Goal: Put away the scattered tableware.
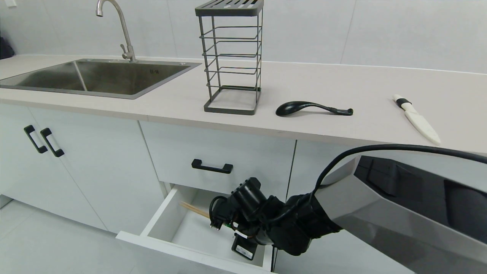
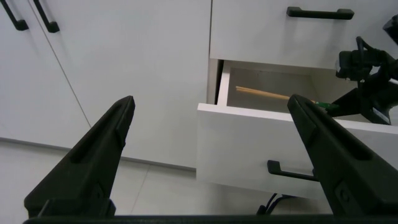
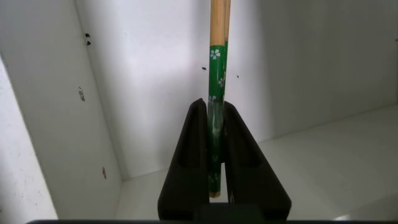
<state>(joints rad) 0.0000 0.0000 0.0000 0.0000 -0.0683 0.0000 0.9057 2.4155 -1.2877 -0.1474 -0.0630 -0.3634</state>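
My right gripper (image 3: 216,112) is down inside the open drawer (image 1: 164,213), fingers pinching the chopsticks (image 3: 219,37) at their painted end. The grip sits near the butt so the long bare part points ahead toward the drawer's back left corner. That looks like a low, flat carry for laying them on the drawer floor rather than dropping them. Release not yet done.

The chopsticks are pale bamboo with a green band carrying small white flowers where my fingers hold. It looks like a pair, one stick behind the other, but I can't be sure. They're slim and light and likely to roll once freed.

My left gripper (image 2: 211,102) hangs in front of the drawer's front panel, fingers spread wide and holding nothing. It's probably parked there, clear of the right arm's way.

Left to put away on the worktop (image 1: 342,83):
- The black ladle (image 1: 312,108) lies near the middle of the front edge, bowl toward the wire rack (image 1: 233,57).
- The white knife (image 1: 416,118), with a black band on its handle, lies toward the right end, blade tip toward the front edge and well apart from the ladle.

The rack stands upright mid-worktop, between the sink (image 1: 99,76) at the left end and the ladle. I'd say the task is in its early part, with one item nearly stowed and two to go.
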